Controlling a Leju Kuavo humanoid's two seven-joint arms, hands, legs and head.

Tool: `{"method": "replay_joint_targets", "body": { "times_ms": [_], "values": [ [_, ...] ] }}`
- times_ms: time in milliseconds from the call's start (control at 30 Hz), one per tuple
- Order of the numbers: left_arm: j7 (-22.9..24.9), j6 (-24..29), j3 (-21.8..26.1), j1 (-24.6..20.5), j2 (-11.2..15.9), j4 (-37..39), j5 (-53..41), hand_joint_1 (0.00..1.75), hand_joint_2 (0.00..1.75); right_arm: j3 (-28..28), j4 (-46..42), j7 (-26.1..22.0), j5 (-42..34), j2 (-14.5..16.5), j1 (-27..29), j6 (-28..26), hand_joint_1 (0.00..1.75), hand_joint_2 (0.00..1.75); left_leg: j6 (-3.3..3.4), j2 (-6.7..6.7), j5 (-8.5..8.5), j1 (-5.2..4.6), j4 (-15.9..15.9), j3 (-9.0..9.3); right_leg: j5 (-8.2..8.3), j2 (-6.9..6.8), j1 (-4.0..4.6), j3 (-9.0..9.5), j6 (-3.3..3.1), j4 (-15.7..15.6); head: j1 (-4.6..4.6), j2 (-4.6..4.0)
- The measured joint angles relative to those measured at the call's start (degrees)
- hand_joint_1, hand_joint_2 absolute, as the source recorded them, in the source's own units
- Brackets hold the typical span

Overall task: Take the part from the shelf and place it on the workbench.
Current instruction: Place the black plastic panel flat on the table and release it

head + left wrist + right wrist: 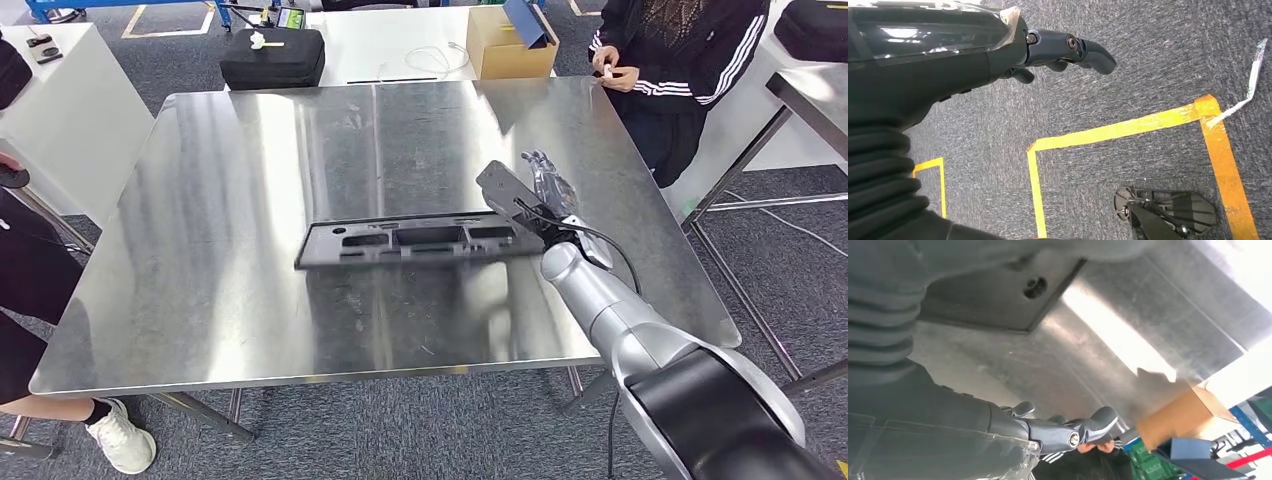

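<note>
Long dark-grey part [420, 241] flat on steel workbench [250, 180], near front-right.

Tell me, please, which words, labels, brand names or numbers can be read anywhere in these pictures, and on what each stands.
No text can be read in any view.
The cardboard box shows no legible print.
The small device behind the black case has a lit screen, too small to read.
The dark part on the workbench bears no visible label.

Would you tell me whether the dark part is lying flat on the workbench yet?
Mostly: the part rests along the workbench, but its right end tilts up at the right hand.
</note>
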Motion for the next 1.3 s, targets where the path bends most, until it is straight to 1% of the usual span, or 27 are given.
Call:
{"method": "replay_joint_targets", "body": {
  "times_ms": [467, 1300],
  "values": [
    [-0.07, -0.16, 0.00, 0.10, -0.03, 0.02, 0.08, 0.00, 0.00, 0.00, 0.00, -2.63, -0.52, -0.31, 1.38, 0.88, 0.00, 0.00, 0.00, 0.02, 0.00, 0.00, 0.00, 0.01, 0.00, 0.00, 0.00, 0.00, 0.00, 0.00, 0.01, 0.01],
    [-0.17, -0.17, 0.00, 0.19, -0.03, 0.02, 0.15, 0.00, 0.00, 0.00, 0.00, -2.69, -0.42, -0.30, 1.39, 0.96, 0.00, 0.00, 0.00, 0.02, 0.00, 0.00, 0.00, 0.02, 0.00, 0.00, 0.00, 0.01, 0.00, 0.00, 0.01, 0.01]
  ]
}}
